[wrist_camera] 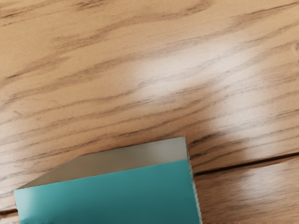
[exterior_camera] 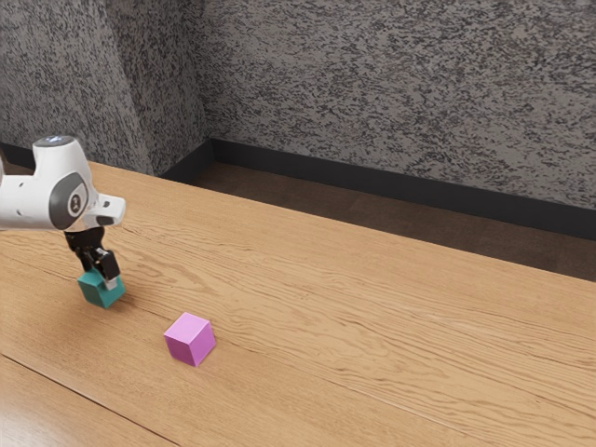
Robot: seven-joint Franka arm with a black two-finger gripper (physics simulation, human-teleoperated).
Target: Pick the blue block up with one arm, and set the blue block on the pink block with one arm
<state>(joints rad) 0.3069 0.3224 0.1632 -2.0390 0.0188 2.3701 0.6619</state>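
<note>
Black gripper [exterior_camera: 99,268] sat atop smooth teal-blue cube [exterior_camera: 99,292], grip unclear | matte pink cube [exterior_camera: 190,338] nearby, right | grained wooden table [exterior_camera: 372,307]

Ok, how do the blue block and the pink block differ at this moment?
Colour: the blue block renders teal; the pink block is bright pink. Contact: the gripper is down on the blue block; the pink block stands free, untouched. Place: the blue block is toward the exterior view's left of the pink block. Both are plain cubes of similar size.
</note>
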